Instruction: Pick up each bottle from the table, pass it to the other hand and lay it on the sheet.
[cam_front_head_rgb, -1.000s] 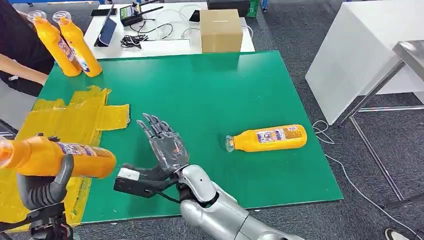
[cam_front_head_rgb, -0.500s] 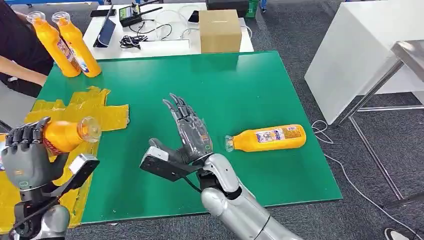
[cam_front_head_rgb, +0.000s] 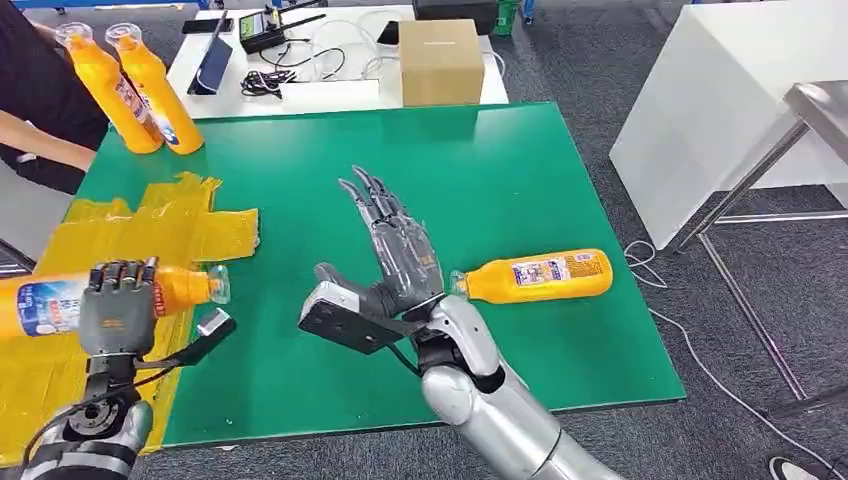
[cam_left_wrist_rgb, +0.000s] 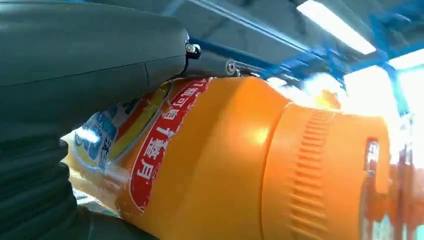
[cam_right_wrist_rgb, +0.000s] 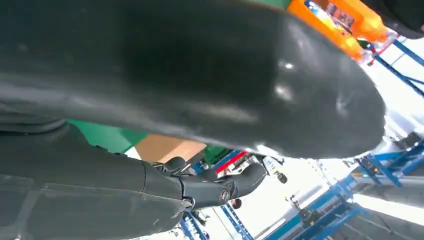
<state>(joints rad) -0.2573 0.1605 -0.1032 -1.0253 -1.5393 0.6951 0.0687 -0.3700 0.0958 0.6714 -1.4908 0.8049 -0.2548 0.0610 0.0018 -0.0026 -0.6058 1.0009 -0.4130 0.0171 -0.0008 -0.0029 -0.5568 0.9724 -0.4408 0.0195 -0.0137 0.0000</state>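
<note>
My left hand grips an orange bottle lying level over the yellow sheet at the table's front left, its cap end pointing toward the table's middle. The left wrist view shows that bottle close up, its label against my thumb. My right hand is open with fingers spread and raised above the green table, holding nothing. A second orange bottle lies on its side on the table, just right of that hand. Two more orange bottles stand upright at the far left corner.
A person's arm reaches in at the far left beside the standing bottles. Beyond the green table are a cardboard box, cables and devices on a white table. A white cabinet and a metal frame stand on the right.
My left hand has turned over and swung the bottle down over the sheet. My right hand has moved away from it toward the lying bottle, fingers still spread.
</note>
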